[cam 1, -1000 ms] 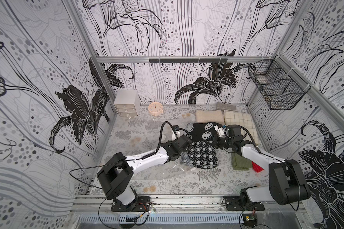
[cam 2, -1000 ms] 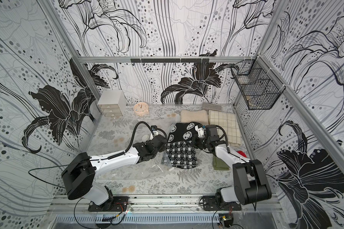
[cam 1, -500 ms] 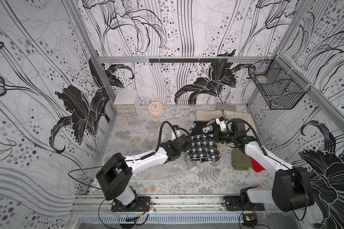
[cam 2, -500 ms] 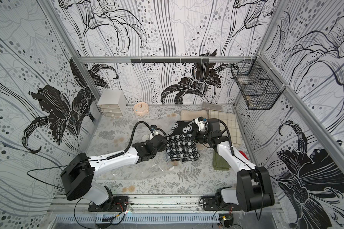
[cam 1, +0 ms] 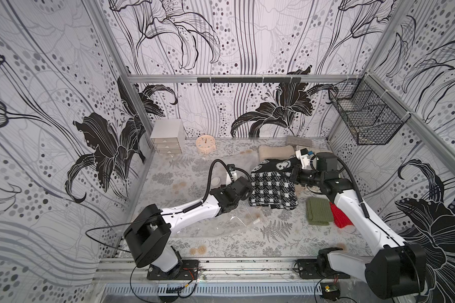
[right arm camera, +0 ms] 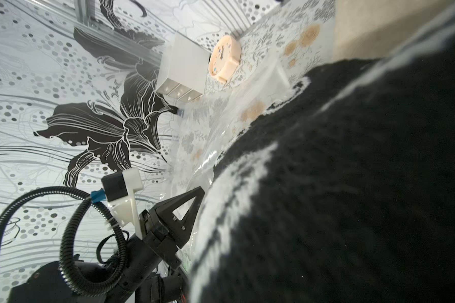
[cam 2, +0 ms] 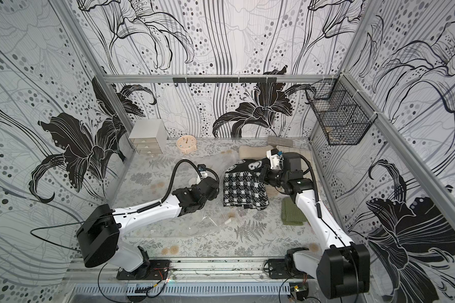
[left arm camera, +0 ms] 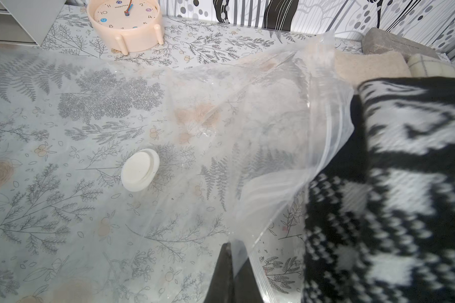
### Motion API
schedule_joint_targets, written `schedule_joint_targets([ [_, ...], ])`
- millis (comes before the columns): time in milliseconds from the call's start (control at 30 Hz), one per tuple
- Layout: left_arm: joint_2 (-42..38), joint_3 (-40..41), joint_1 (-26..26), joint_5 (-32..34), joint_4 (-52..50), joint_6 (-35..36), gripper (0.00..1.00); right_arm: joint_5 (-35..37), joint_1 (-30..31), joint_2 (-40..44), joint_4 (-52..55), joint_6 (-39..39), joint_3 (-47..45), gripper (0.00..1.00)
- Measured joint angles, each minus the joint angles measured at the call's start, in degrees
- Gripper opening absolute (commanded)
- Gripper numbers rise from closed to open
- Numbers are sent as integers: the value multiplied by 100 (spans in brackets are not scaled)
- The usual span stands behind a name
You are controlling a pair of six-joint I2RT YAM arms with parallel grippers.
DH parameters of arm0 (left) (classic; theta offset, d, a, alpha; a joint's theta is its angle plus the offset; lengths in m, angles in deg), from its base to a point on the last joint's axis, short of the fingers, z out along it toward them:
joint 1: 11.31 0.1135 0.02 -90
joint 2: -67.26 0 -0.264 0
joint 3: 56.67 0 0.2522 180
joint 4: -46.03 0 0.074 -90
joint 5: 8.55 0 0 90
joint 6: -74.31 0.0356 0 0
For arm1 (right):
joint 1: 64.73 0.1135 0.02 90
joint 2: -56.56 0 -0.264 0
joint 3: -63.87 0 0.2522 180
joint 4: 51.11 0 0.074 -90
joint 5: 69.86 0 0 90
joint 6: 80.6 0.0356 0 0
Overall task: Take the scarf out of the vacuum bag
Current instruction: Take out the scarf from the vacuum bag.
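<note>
The left claw (left arm camera: 233, 246) is pinched together on the open lip of the vacuum bag (left arm camera: 221, 118). I judge this holds the slippery plastic up off the table (cam 1: 286, 244) so it cannot trail after its load. The right claw (cam 1: 291, 175) is clamped on the edge of the scarf (cam 1: 271, 189), at the scarf's 2 o'clock, a hold suited to dragging it away from the mouth. The scarf lies at 3 o'clock of the bag's lip, apparently out or nearly out of the plastic. The valve disc (cam 1: 216, 180) lies flat at the lip's 9 o'clock
</note>
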State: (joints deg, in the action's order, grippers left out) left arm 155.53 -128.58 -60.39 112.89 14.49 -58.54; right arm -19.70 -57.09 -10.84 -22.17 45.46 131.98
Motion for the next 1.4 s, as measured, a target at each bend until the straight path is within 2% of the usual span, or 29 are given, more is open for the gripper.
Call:
schedule_joint_targets([
  [300, -81, -2, 33, 42, -2, 44, 0, 302, -568, 297, 640, -232, 133, 0],
  [567, -83, -11, 35, 44, -4, 87, 0, 466, -597, 297, 898, -404, 144, 0],
  [1400, -81, -221, 136, 0, -13, 369, 0, 1812, -640, 549, 1541, -872, 59, 0],
])
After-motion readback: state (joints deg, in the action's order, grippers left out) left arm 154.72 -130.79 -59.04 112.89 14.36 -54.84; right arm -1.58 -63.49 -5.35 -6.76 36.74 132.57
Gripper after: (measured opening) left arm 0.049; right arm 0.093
